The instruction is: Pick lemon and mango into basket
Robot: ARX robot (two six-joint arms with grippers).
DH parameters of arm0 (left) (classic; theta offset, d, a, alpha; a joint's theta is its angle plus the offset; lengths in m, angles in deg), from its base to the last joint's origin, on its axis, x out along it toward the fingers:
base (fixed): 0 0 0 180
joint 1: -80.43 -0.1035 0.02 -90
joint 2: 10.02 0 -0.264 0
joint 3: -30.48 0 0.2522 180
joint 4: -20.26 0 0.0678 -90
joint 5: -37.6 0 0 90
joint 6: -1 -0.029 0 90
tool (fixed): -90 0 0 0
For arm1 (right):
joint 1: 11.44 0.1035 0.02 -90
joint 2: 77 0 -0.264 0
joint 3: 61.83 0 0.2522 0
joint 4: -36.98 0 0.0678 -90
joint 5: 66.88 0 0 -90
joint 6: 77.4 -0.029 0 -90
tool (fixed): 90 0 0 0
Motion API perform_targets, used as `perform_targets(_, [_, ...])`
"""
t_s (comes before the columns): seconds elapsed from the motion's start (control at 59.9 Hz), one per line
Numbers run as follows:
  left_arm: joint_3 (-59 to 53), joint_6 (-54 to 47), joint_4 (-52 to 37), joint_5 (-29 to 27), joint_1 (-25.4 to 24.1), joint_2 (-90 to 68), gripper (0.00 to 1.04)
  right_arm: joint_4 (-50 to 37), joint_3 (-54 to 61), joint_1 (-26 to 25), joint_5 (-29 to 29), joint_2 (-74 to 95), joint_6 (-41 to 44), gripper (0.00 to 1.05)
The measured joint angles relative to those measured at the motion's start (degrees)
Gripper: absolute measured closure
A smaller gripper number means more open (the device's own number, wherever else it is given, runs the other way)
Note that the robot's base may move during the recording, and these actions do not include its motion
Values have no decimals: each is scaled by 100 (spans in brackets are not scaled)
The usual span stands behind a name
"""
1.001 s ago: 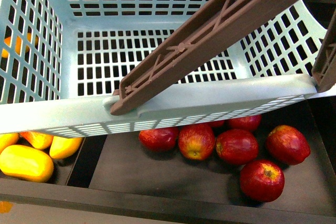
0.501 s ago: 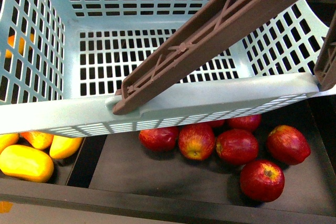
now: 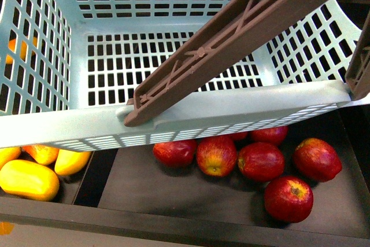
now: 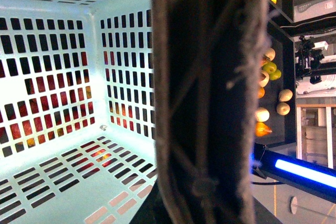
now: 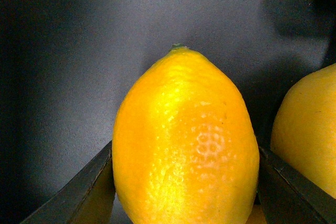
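Observation:
The pale blue slatted basket (image 3: 191, 111) hangs close in the front view, empty, with its brown handle (image 3: 231, 33) slanting across it. In the left wrist view the handle (image 4: 210, 98) fills the middle, and my left gripper (image 4: 202, 208) is shut on it beside the basket's inside wall (image 4: 52, 77). My right gripper (image 5: 186, 192) is shut on the bright-yellow lemon (image 5: 184, 129), with a dark jaw on each side of it. Yellow and orange-yellow fruits (image 3: 29, 180) lie at the lower left in the front view. I cannot tell which of them is the mango.
Several red apples (image 3: 260, 160) lie in a dark tray (image 3: 150, 192) under the basket. Another yellow fruit (image 5: 310, 129) sits right beside the held lemon on the dark tray floor (image 5: 79, 51). More pale and yellow fruits (image 4: 270, 69) show on a dark shelf beyond the handle.
The basket and its handle have shifted very slightly in the front view. Nothing else has visibly moved.

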Motion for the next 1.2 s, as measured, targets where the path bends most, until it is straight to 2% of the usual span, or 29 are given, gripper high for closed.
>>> perform_targets(0.3, [0,0,0,-7,0,0,100,-393,605,-149,-280,-726,452,42])
perform_targets(0.551, [0,-2,0,-4,0,0,100,-553,1368,-190,-850,-2540,1158,42])
perform_targets(0.701, [0,0,0,-2,0,0,100,-271,1683,4,-1211,-3744,1467,42])
perform_targets(0.901, [0,-2,0,-4,0,0,100,66,1860,719,-1587,-5311,1641,42])
perform_targets(1.052, [0,0,0,-2,0,0,100,210,1851,1416,-1602,-6105,1650,42])
perform_targets(1.202, [0,0,0,-4,-2,0,100,321,1714,2608,-1340,-6516,1606,42])
